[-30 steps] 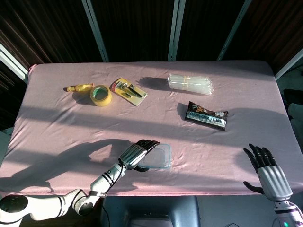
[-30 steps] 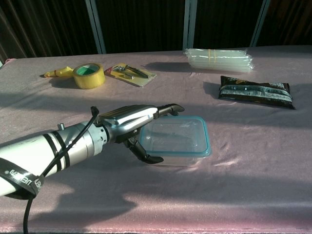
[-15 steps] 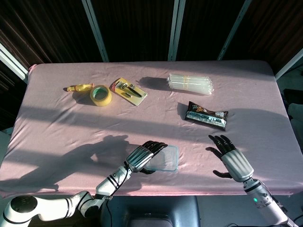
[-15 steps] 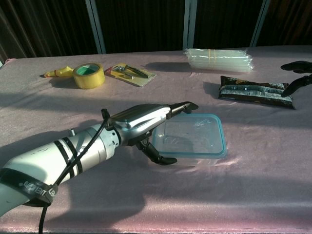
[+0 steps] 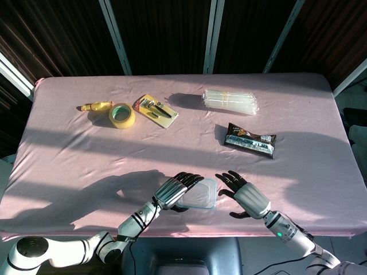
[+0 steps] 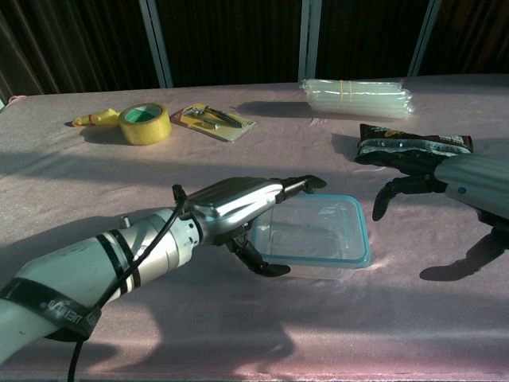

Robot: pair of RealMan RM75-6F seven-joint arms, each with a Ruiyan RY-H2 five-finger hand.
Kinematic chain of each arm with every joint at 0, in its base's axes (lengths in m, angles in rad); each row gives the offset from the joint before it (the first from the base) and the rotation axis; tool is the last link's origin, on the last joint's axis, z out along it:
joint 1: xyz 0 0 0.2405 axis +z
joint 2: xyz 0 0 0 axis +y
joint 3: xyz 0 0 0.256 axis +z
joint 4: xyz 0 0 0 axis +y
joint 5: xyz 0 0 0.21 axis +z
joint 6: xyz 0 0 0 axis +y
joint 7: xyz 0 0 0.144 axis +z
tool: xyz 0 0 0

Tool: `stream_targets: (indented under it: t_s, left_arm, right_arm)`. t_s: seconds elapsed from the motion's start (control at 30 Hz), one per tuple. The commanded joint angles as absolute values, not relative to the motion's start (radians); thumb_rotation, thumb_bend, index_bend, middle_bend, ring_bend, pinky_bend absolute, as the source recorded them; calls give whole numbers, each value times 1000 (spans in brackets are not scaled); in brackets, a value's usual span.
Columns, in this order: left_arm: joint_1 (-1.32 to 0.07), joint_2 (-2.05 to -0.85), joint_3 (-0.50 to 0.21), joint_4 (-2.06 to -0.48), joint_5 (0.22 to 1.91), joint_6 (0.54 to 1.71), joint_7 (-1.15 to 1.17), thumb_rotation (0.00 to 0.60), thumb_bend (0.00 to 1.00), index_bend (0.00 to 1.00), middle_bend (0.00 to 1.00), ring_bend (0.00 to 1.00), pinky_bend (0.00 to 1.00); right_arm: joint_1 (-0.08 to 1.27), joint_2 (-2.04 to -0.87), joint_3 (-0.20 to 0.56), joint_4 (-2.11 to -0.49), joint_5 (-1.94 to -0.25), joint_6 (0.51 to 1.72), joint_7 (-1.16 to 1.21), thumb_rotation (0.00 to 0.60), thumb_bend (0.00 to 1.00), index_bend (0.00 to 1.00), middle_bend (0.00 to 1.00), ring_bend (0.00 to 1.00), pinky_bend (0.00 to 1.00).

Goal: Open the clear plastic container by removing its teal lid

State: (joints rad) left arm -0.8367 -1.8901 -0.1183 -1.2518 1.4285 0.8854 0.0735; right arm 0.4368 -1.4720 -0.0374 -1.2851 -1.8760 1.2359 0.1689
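Observation:
The clear plastic container with its teal lid on sits near the table's front edge. My left hand grips its left end, fingers laid over the lid and thumb under the near side. Just right of the container my right hand hovers with its fingers spread and curved, holding nothing and a small gap away from the lid's right edge.
A dark snack packet lies behind the right hand. Further back are a clear tube bundle, a carded tool pack, a yellow tape roll and a small yellow object.
My right hand has swept in from the right side to just beside the container. The left hand has kept its hold; the container slid right earlier and now stays put.

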Motion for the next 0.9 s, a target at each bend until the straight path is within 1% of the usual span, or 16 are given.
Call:
stream_targets:
  t_s: [0.03, 0.33, 0.73, 0.9]
  left_arm:
    - [-837, -1890, -118, -1251, 1422, 883, 80, 600, 257, 0, 259, 204, 272]
    - [-836, -1884, -113, -1259, 1412, 882, 97, 600, 257, 0, 264, 210, 278]
    - [-837, -1875, -109, -1277, 1416, 885, 98, 600, 257, 0, 262, 210, 278]
    - [-837, -1872, -109, -1278, 1412, 883, 97, 600, 256, 0, 262, 209, 278]
  right_arm:
    - [452, -1501, -48, -1272, -1885, 1238, 169, 600, 276, 528, 72, 0, 0]
    - [479, -1564, -46, -1254, -1866, 1234, 121, 600, 375, 597, 86, 0, 0]
    - [500, -1580, -42, -1269, -1833, 1220, 80, 600, 391, 637, 96, 0, 0]
    - [510, -1583, -50, -1275, -1822, 1206, 73, 600, 391, 637, 96, 0, 0]
